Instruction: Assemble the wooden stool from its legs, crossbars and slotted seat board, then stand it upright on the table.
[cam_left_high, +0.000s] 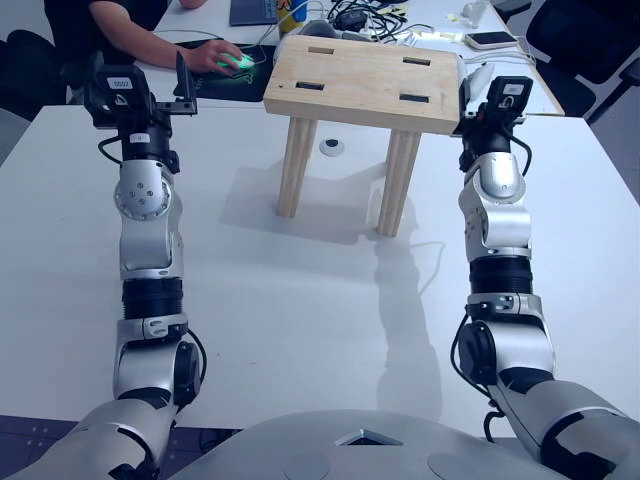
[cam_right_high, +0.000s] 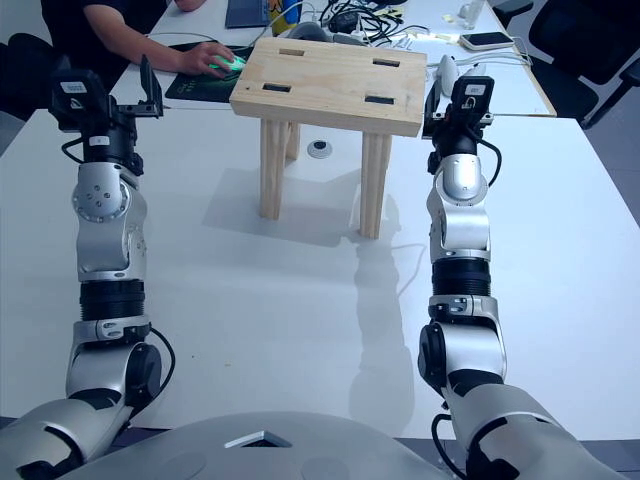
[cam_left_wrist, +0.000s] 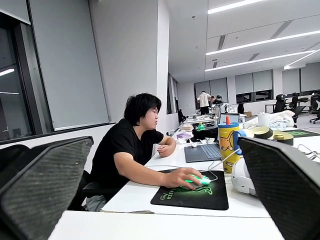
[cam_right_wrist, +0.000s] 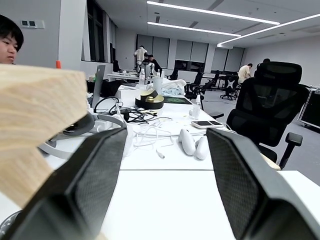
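The left gripper (cam_left_high: 140, 72) has a small white label (cam_left_high: 121, 84). Its print is too tiny to read.

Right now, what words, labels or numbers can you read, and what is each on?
Small white sticker on the left gripper: dark print, too small to read.
Small white label on the right gripper: too small to read.
Flat black mouse mat: green print, too blurred to read.
Tall yellow cup: printed figure, no readable text.
Pale wooden stool: none.
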